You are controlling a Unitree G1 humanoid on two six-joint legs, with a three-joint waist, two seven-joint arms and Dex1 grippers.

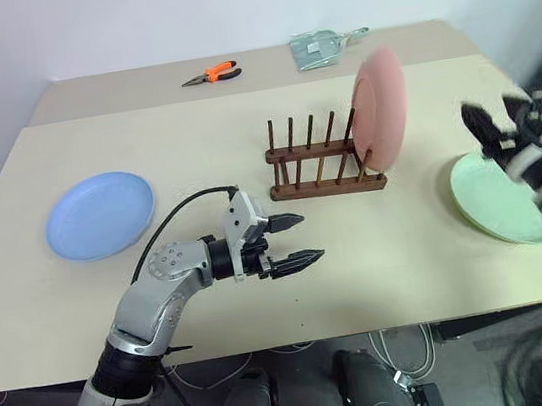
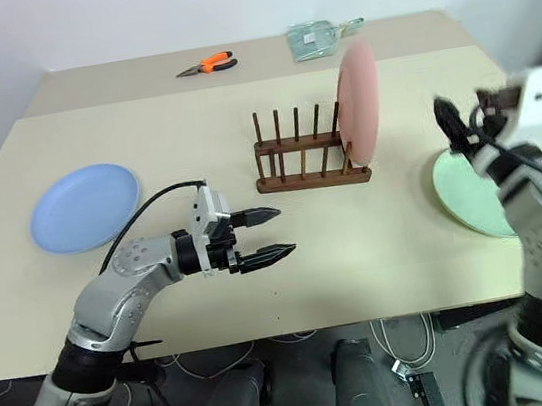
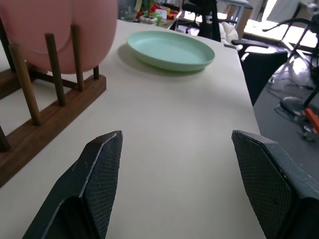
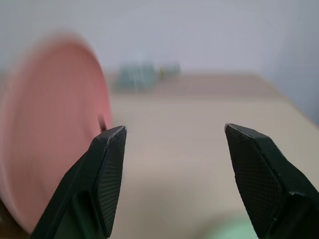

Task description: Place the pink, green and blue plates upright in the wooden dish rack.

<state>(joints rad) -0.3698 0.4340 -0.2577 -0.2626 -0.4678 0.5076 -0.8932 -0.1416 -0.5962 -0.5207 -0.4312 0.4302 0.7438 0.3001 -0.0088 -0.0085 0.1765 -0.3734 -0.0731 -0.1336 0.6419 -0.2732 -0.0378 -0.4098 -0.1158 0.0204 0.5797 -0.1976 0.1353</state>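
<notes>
- One plate is in, two are left: the pink plate (image 1: 380,109) stands upright on its edge at the right end of the wooden dish rack (image 1: 325,167), leaning slightly between the last pegs, with no gripper touching it.
- The rack sits near the middle of the counter (image 1: 260,265); its remaining slots, to the left of the pink plate, stand vacant.
- The green plate (image 1: 496,200) lies flat near the counter's right edge, not yet lifted; by the look of things it is the next one to go.
- The right gripper (image 2: 464,135) hangs above the green plate's far side, beside the rack, its black fingers spread apart and grasping nothing.
- The blue plate (image 1: 100,215) lies flat near the counter's left edge, well apart from the rack and untouched.
- The left gripper (image 1: 294,240) hovers over the front of the counter between the blue plate and the rack, pointing toward the right side, fingers released and empty.
- Orange-handled pliers (image 1: 212,73) and a clear packet (image 1: 322,47) rest along the far edge, apart from the work.
- Judged from the scene, roughly a third of the job is done.
</notes>
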